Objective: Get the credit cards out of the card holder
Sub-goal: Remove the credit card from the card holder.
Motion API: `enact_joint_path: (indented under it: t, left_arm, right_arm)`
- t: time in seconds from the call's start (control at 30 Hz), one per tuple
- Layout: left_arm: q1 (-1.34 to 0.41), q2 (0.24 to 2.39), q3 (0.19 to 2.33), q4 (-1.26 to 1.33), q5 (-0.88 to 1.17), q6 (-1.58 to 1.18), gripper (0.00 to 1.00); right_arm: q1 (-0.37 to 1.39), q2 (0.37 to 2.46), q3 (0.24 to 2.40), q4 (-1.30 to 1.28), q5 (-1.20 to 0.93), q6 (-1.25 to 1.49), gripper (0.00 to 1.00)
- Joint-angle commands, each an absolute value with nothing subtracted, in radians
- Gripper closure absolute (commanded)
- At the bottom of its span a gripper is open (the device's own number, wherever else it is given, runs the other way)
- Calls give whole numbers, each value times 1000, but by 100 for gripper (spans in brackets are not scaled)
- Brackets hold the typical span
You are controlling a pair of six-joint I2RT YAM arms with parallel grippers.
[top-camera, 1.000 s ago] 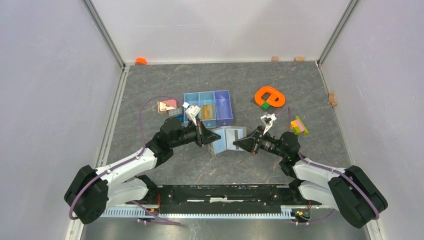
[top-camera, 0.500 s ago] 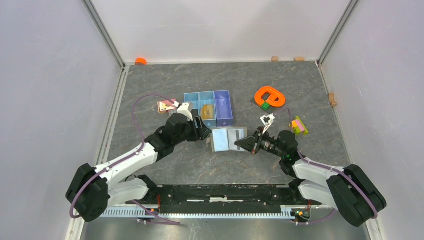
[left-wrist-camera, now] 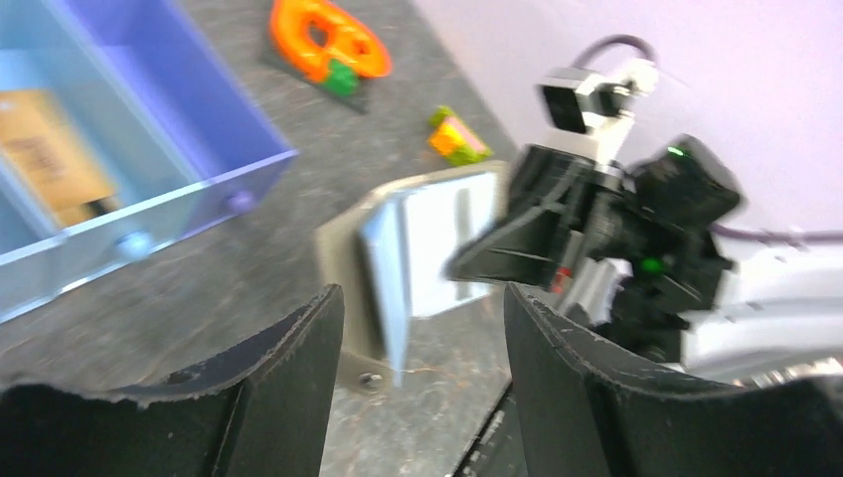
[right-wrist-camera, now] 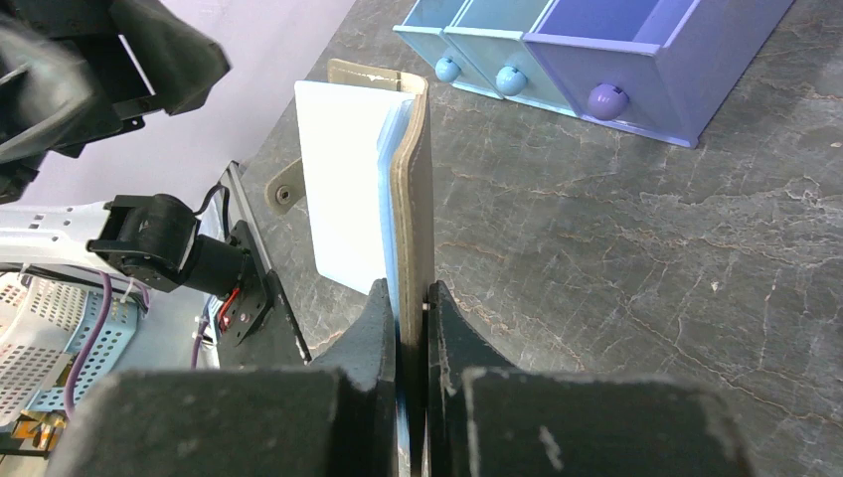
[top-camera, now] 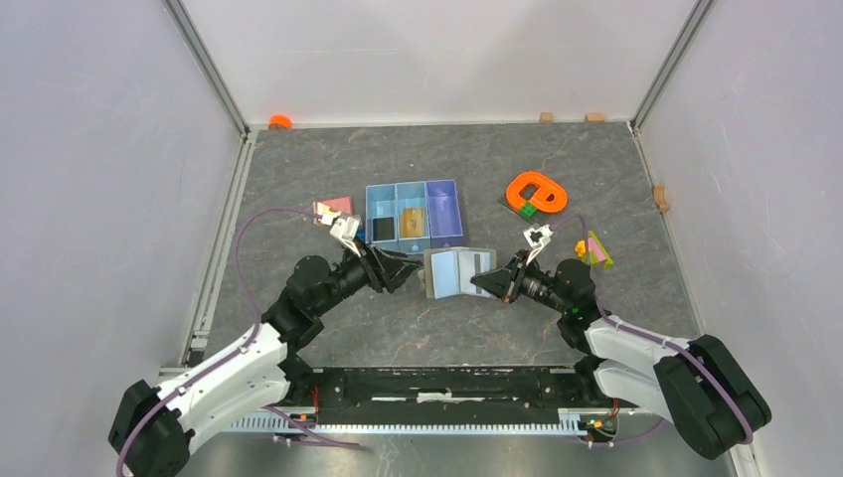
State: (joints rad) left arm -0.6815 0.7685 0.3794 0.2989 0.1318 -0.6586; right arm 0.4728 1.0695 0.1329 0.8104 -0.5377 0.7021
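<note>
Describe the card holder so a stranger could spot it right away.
Find the blue-and-purple three-compartment tray mid-table. Just nearer the arms is the card holder, open, pinched by the right gripper. It alone is grey-taupe outside, pale blue inside.

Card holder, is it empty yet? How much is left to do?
Done: the card holder is open. In hand: the right gripper pinches its edge; the left gripper is open, holding nothing. Left: everything else; a pale striped card sits inside, and I see none pulled out.
</note>
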Motion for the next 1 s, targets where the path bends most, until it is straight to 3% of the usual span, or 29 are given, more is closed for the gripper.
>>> enact_joint_path:
  t: [0.0, 0.2, 0.5, 0.7, 0.97]
  left_arm:
    - [-698, 792, 342, 645, 394, -678, 35]
    - [-794, 980, 461, 565, 442, -613, 64]
    - [-824, 1125, 580, 309, 276, -545, 84]
    - [-824, 1180, 618, 255, 278, -536, 85]
    - [-824, 1083, 535, 414, 370, -549, 74]
  right_arm:
    - [470, 1068, 126, 920, -569, 719, 100]
    - [469, 1091, 112, 1050, -634, 775, 100]
    - [469, 1076, 101, 1095, -652, 800, 100]
    - [469, 1069, 92, 1165, -688, 851, 100]
    - [470, 1067, 90, 1269, -749, 934, 100]
